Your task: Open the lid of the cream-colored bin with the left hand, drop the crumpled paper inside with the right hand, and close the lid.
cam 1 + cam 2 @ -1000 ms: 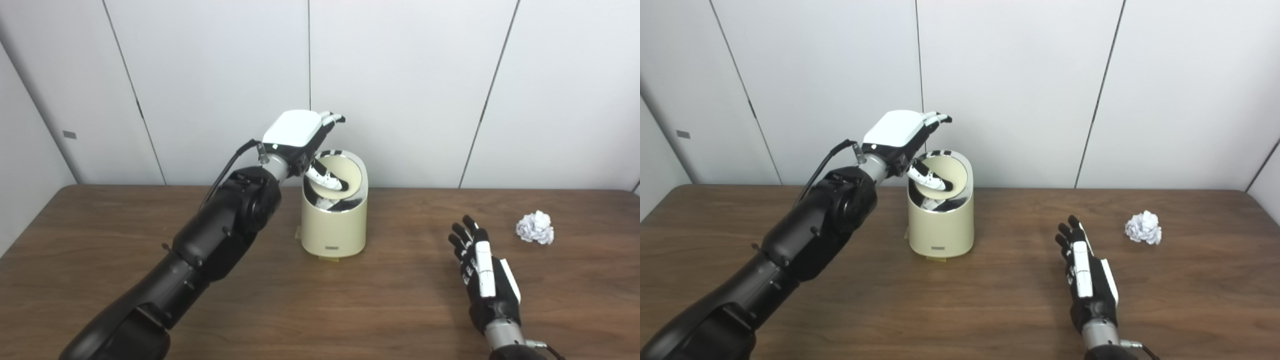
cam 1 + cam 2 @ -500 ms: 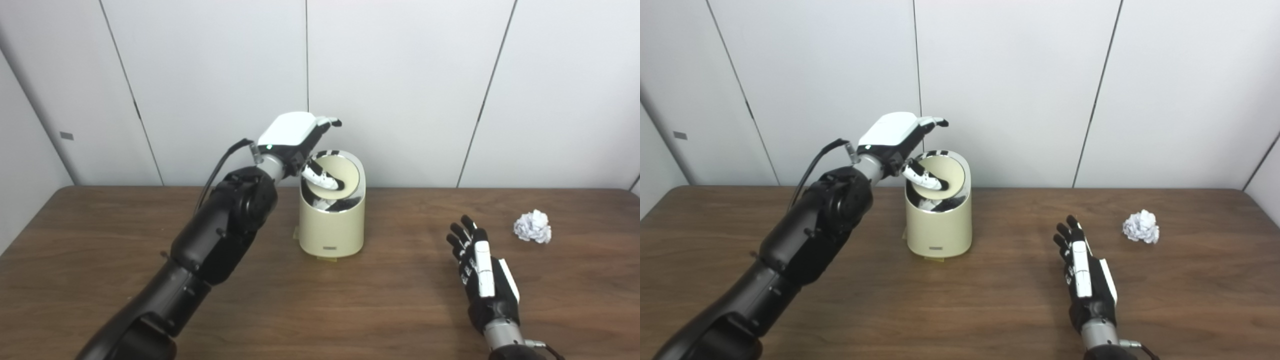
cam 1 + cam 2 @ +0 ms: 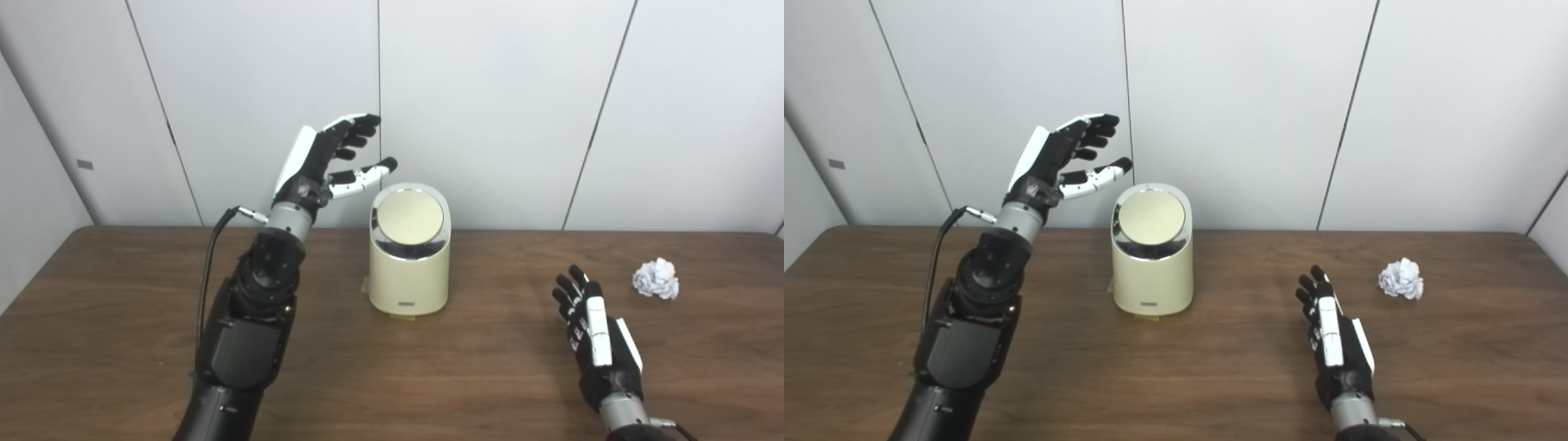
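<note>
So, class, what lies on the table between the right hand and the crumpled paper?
Nothing: between the right hand and the crumpled paper there is only bare brown table. Both eye views show that gap; the hand is open and apart from the paper.

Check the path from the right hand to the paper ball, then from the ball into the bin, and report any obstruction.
Bare table lies between the right hand and the paper ball. The bin is blocked by its closed lid; the left hand hovers open beside it.
</note>
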{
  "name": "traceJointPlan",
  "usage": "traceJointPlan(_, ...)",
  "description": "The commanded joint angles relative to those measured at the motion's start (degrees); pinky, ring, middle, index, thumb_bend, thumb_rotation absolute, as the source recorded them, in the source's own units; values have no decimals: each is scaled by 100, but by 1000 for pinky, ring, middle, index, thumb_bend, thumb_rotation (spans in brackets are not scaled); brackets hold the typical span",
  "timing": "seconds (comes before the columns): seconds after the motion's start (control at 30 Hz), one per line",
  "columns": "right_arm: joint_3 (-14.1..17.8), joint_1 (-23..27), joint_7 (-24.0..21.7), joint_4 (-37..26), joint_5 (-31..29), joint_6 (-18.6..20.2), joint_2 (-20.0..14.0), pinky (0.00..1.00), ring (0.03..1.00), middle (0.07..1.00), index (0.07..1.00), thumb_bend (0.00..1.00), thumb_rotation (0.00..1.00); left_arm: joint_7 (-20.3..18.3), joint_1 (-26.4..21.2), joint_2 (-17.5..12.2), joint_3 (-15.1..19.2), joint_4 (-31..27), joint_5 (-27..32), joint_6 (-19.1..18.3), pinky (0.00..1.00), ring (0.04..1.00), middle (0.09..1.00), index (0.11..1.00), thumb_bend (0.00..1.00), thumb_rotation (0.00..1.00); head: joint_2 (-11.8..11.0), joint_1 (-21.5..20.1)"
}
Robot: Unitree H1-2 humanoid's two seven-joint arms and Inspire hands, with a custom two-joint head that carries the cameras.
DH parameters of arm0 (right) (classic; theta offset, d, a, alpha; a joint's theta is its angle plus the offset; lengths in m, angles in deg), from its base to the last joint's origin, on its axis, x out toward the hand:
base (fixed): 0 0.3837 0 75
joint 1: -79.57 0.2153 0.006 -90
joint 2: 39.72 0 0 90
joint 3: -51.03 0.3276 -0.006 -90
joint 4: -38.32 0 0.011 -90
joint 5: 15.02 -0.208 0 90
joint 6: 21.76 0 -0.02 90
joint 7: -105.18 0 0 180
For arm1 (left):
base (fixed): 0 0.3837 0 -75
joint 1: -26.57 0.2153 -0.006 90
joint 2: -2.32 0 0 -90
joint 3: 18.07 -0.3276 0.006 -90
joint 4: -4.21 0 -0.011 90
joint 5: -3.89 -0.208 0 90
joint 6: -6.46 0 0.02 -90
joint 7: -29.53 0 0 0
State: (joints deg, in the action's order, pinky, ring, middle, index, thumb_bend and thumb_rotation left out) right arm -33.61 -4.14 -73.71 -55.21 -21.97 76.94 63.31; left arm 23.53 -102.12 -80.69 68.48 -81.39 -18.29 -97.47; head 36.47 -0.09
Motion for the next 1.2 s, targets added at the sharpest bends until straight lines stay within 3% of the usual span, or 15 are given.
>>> traceJointPlan(0.0,-10,149,-44,-209,-26,-139,5,1000,937,938,968,650,969,152,-284,-69,-99,7,-67,296,801,821,815,833,688,84,3,-7)
traceJointPlan(0.1,-33,151,-23,-221,14,-117,8,1000,933,937,967,655,974,198,-332,-155,-277,129,-214,392,786,820,822,834,753,20,15,-26)
traceJointPlan(0.27,-49,136,-38,-236,22,-124,-18,1000,936,941,971,657,981,112,-496,-305,-579,241,-531,207,763,830,835,848,841,0,11,-46)
traceJointPlan(0.47,-53,137,-31,-192,24,-151,-10,1000,936,941,974,661,985,-283,-839,-430,-994,329,-984,-384,785,860,870,894,931,0,-7,-33)
traceJointPlan(0.67,-82,159,27,-188,96,-150,26,1000,928,936,975,669,983,-528,-1275,-371,-1366,557,-1342,-905,739,892,910,910,980,0,-9,-47)
traceJointPlan(0.73,-92,166,32,-183,100,-159,39,1000,927,936,975,661,987,-462,-1348,-392,-1491,672,-1462,-818,715,882,912,911,982,0,-16,-50)
traceJointPlan(0.87,-95,157,28,-124,119,-229,29,1000,930,937,977,668,989,-66,-1389,-484,-1811,947,-1852,-297,739,867,908,906,971,0,-37,-55)
traceJointPlan(1.03,-89,192,41,-47,151,-303,31,1000,934,944,982,667,996,60,-1442,-577,-2086,1125,-2281,26,737,859,914,916,937,0,-55,-71)
traceJointPlan(1.17,-97,206,83,-88,158,-271,89,1000,928,940,974,692,963,353,-1513,-745,-2515,1284,-2939,476,703,848,890,903,983,0,-48,-85)
